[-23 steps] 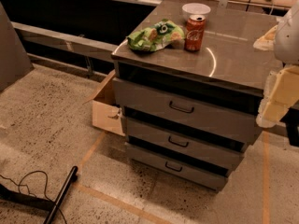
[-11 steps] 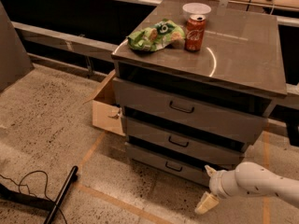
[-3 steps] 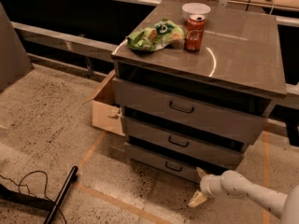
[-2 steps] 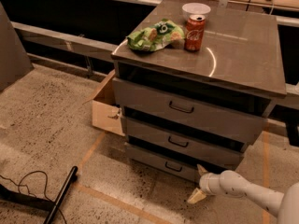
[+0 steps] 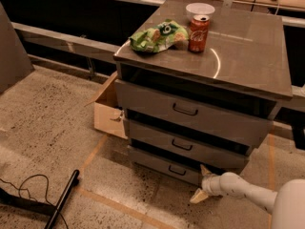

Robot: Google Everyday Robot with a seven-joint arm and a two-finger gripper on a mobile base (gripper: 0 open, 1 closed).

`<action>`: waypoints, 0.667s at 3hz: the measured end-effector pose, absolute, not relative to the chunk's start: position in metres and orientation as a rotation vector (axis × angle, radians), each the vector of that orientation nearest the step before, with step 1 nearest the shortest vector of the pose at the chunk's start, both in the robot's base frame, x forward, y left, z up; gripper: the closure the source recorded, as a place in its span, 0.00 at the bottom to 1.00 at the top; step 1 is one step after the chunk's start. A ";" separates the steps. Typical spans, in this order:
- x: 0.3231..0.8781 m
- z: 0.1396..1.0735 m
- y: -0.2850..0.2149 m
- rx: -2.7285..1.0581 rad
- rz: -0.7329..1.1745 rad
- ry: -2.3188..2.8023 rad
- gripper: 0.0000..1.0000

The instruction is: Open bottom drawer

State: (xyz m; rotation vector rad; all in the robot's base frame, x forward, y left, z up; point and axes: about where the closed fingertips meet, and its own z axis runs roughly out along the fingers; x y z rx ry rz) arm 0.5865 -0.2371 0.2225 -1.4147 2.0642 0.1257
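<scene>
The bottom drawer [image 5: 159, 161] is the lowest, slimmest grey front of the cabinet, with a small dark wire handle [image 5: 177, 171]. It looks closed, about flush with the drawer above. My gripper [image 5: 202, 182] is low near the floor at the drawer's right end, to the right of the handle. Its tan fingers are spread open, one fingertip [image 5: 205, 169] up against the drawer front's lower right part, the other [image 5: 198, 196] near the floor. It holds nothing. The white arm [image 5: 248, 192] comes in from the lower right.
The middle drawer [image 5: 183, 144] and top drawer [image 5: 190, 111] are above. On the cabinet top are a green chip bag [image 5: 157, 35], a red can [image 5: 198, 34] and a white cup [image 5: 200, 9]. A cardboard box [image 5: 109, 111] stands left of the cabinet. A black pole and cable [image 5: 62, 199] lie on the floor.
The arm has come down from the upper right to the floor in front of the bottom drawer. In the last second the gripper has edged slightly up and left toward the drawer front.
</scene>
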 end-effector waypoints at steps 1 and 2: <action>0.595 0.215 -0.236 -1.445 0.074 2.064 0.00; 0.603 0.207 -0.239 -1.461 0.036 2.073 0.00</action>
